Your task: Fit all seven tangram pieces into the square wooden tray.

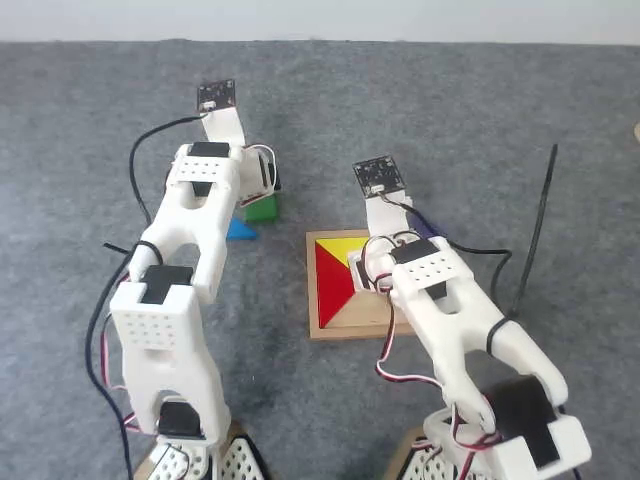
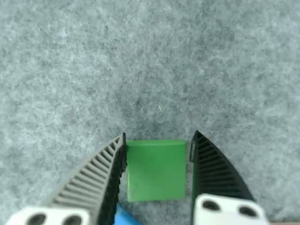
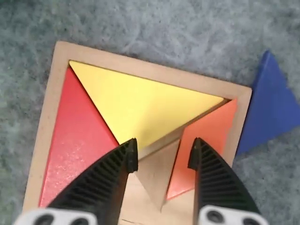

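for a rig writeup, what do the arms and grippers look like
The left arm and right arm are white plastic shells with black servo blocks and black, red and white cables. Each wrist carries a dark camera board. The right gripper has two black ribbed fingers; the left gripper one black, one pale grey.

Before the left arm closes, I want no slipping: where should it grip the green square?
Across its two straight, parallel side edges, coming down from above. The green square lies flat on the carpet, and the left gripper straddles it, jaws open on either side.
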